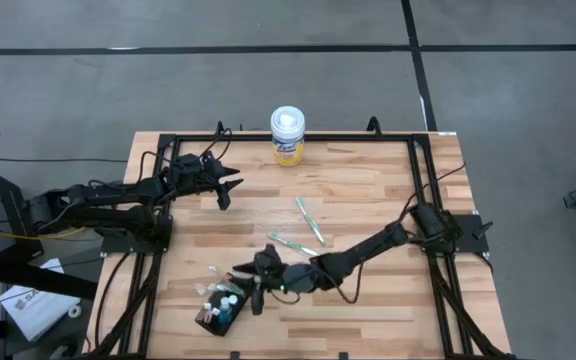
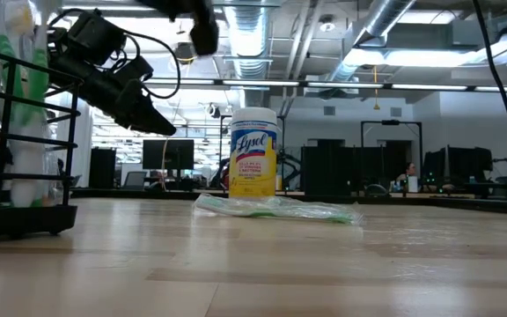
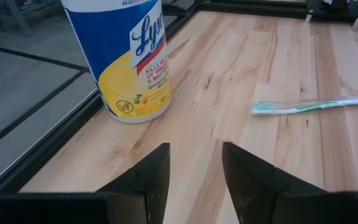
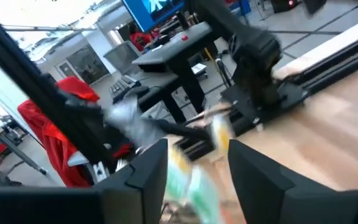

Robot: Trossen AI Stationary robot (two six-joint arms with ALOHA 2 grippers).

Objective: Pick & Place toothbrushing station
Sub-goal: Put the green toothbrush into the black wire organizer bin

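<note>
Wooden boards make up the desk (image 1: 368, 200), which has a black frame around its edge and a grey floor all about it.

The toothbrushing station (image 1: 220, 312) is a small black holder with brushes and little bottles standing in it. It sits near the front edge of the desk, touching or almost touching the tips of the right pincer (image 1: 254, 291). In the right wrist view the 2 dark fingers (image 4: 145, 171) stand apart with a gap between them, and blurry things from the holder show in that gap. So this pincer is open and is not gripping anything.

Behind the right pincer, along its arm, lie 2 wrapped toothbrushes (image 1: 309, 219) flat on the wood. Far beyond them, at the back edge, stands a round wipes canister (image 1: 288, 135) with a white lid and a yellow label.

The left pincer (image 1: 224, 188) waits near that canister, well apart from the holder. Its fingers are open too, and it holds nothing.

I think the step now is moving off from the holder, right after letting go. Next, the right pincer would need to slide its fingers around one of the toothbrushes still on the wood, squeeze shut, and lift it.
</note>
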